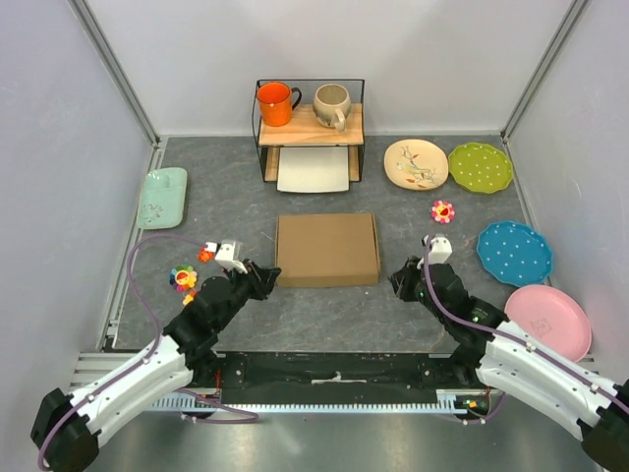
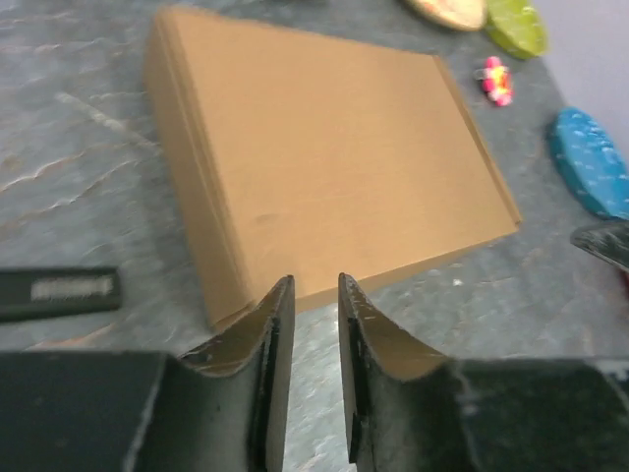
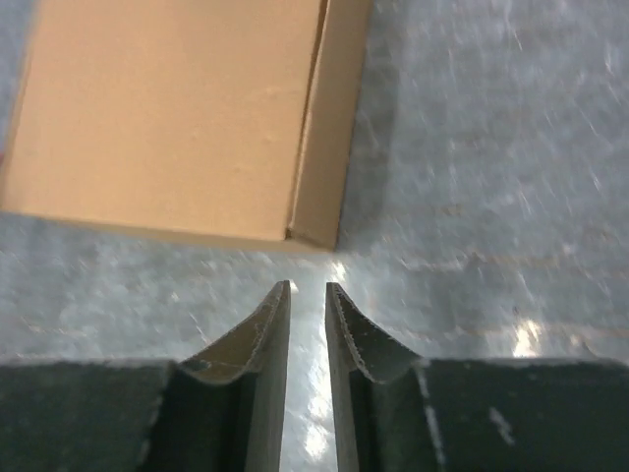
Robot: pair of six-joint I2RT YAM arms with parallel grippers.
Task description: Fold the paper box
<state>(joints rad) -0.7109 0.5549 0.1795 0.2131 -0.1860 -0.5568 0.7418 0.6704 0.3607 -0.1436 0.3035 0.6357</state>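
Paper box point(image 1: 327, 249) lies flat near the middle of the surface point(image 1: 236, 197), folded into a shallow brown rectangle with the lid down. It sits nearer than the wire shelf point(image 1: 310, 128) and well apart from the plates along the right edge.

Left claw point(image 2: 314, 285) is just off the box's near-left corner, jaws a narrow slit apart with nothing between them. Right claw point(image 3: 308, 287) is just off the near-right corner, with the same narrow gap, also empty. Neither appears to touch the cardboard.

Risks, as judged:
- The lid may not be fully tucked (a seam shows along the right wall) and could spring up.
- Jaws this narrow would shove a wall rather than pinch it, skidding the light box toward the shelf.
- An uneven push from one corner would twist it.
- The small toys point(image 1: 183, 278) near the left edge sit beside the left arm, so a careless swing could sweep them.
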